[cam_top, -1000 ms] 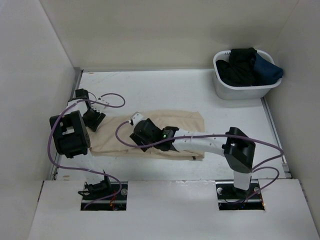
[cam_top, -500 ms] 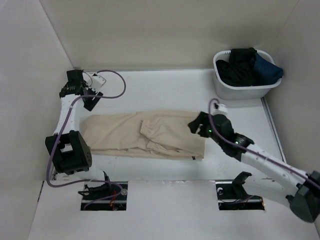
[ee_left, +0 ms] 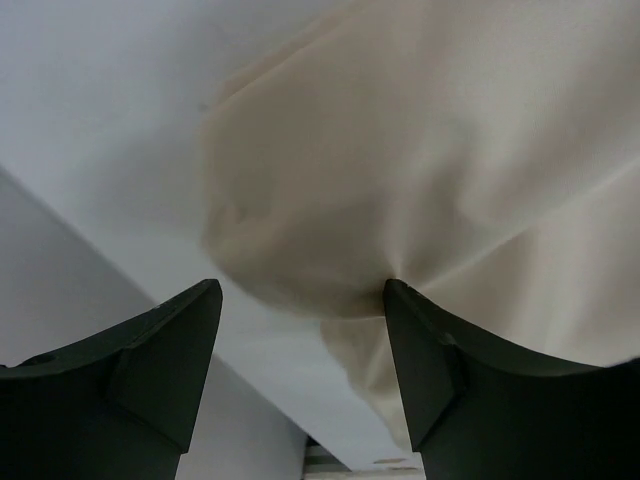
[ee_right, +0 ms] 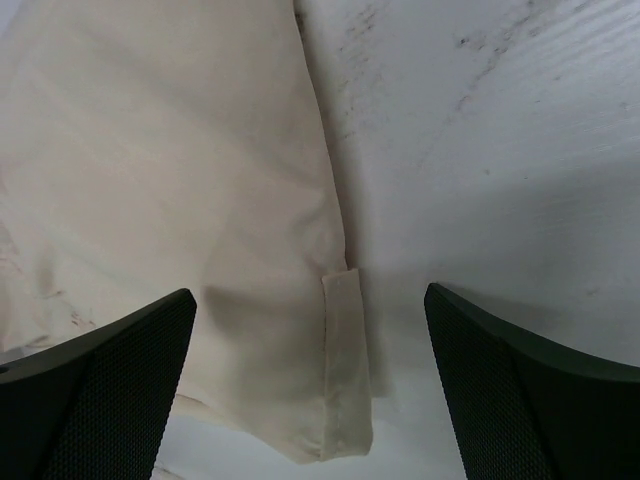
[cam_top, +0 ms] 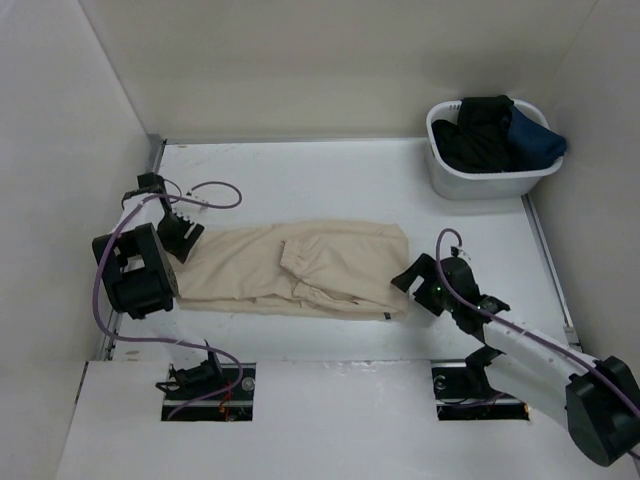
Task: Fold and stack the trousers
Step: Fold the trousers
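Colour survey: plain surfaces, no printed patterns seen.
Findings: trousers uniform cream-beige, with 1 small dark tag at the near edge; bench white with faint grey scuffs; basket white, holding black and dark blue clothing; left end effector and right end effector matt black; cables purple; green lights on the right arm.

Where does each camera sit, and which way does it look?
Top external: above and behind the robot, looking down on the table; shows the left arm, right arm, the trousers, a basket.
Left wrist: on the left arm, looking down past the open left claw at the trousers' left end.
Right wrist: on the right arm, looking down past the open right claw at the trousers' right end.
Shared: all three show the trousers.
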`<state>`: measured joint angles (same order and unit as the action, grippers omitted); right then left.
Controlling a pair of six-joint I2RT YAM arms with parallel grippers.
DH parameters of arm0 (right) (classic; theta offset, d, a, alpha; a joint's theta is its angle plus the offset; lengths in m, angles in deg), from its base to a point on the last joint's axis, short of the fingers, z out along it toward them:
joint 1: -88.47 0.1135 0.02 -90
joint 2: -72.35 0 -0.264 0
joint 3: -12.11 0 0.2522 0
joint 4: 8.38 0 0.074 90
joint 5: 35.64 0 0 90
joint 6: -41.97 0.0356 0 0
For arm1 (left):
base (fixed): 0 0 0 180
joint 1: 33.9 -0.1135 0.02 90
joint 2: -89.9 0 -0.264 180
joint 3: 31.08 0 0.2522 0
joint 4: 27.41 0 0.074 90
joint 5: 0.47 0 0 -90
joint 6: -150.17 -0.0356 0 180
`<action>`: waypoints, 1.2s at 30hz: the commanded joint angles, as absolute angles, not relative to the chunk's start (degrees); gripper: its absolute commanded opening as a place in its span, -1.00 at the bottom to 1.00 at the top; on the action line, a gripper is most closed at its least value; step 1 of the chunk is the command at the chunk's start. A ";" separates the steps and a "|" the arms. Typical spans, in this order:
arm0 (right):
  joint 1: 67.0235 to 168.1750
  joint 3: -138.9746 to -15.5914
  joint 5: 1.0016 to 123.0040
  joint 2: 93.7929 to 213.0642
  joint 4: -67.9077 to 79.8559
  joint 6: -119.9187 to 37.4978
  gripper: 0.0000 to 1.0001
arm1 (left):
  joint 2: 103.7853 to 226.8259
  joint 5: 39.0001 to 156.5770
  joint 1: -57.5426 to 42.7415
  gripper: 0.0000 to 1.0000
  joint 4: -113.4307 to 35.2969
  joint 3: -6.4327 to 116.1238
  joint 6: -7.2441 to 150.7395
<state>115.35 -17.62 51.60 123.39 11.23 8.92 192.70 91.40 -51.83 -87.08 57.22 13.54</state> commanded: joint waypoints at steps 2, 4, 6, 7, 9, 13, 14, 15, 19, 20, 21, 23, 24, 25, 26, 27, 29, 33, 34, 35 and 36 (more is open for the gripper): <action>116.90 -16.50 54.71 128.24 3.55 10.78 0.79 | 193.08 89.46 -50.91 0.29 -84.00 51.95 14.03; 116.99 -17.29 55.76 131.04 -0.49 10.69 0.53 | 193.08 86.37 -50.56 0.30 -80.56 50.01 13.33; 116.99 -18.43 58.21 134.55 -4.27 9.81 0.20 | 193.26 85.40 -50.29 0.30 -78.79 49.04 12.97; 116.38 -18.96 59.80 136.58 -5.33 9.55 0.02 | 193.35 85.48 -50.21 0.30 -78.70 48.95 12.97; 114.37 -19.84 62.52 139.40 -6.31 8.93 -0.43 | 193.52 85.75 -50.03 0.30 -78.61 48.95 13.15; 107.61 -21.33 64.56 134.51 0.07 4.90 -1.00 | 193.17 86.10 -49.94 0.30 -78.61 49.29 13.58; 105.24 -22.47 64.12 131.18 4.54 2.88 -1.00 | 192.74 86.62 -49.51 0.30 -78.87 49.47 13.93; 102.60 -24.31 63.77 127.67 9.89 -0.09 -1.00 | 192.12 87.32 -48.81 0.30 -78.96 49.65 14.55; 92.49 -37.38 63.24 119.55 31.34 -16.95 -1.00 | 190.54 90.92 -43.02 0.33 -80.45 50.87 16.83; 90.56 -41.25 63.06 119.37 35.74 -21.26 -1.00 | 190.53 91.89 -40.91 0.33 -80.89 51.58 17.97; 89.14 -45.03 63.15 119.89 39.44 -25.13 -1.00 | 190.71 92.86 -38.71 0.33 -81.42 52.54 19.11; 88.25 -51.89 62.63 122.17 45.87 -31.73 -1.00 | 191.76 95.40 -34.49 0.33 -82.56 54.74 21.66; 89.82 -54.97 60.97 123.31 48.16 -33.85 -1.00 | 192.37 96.29 -32.99 0.34 -83.09 55.70 22.63; 91.57 -57.43 59.04 124.46 49.92 -35.35 -1.00 | 193.34 97.34 -31.33 0.34 -83.70 57.11 23.68; 93.94 -60.77 56.32 126.12 51.94 -37.02 -1.00 | 194.13 98.31 -29.92 0.34 -84.23 58.51 24.74; 96.66 -64.19 54.03 128.05 54.14 -38.08 -1.00 | 194.92 99.27 -28.86 0.34 -84.76 59.74 25.79; 103.07 -71.31 50.16 132.70 57.74 -39.67 -1.00 | 196.15 101.21 -27.71 0.35 -85.38 61.94 27.38; 121.34 -84.58 43.49 146.48 61.71 -41.08 -1.00 | 197.91 101.75 -27.70 0.36 -85.99 63.54 28.35; 125.65 -88.27 41.38 151.14 62.33 -41.17 -1.00 | 198.53 101.48 -28.23 0.36 -86.08 63.54 28.35; 129.43 -92.14 40.31 155.62 62.85 -41.34 -1.00 | 198.97 101.13 -28.84 0.36 -86.43 63.36 28.35; 132.69 -96.18 39.86 160.45 63.29 -42.13 -1.00 | 199.58 100.78 -29.89 0.35 -86.61 63.10 28.35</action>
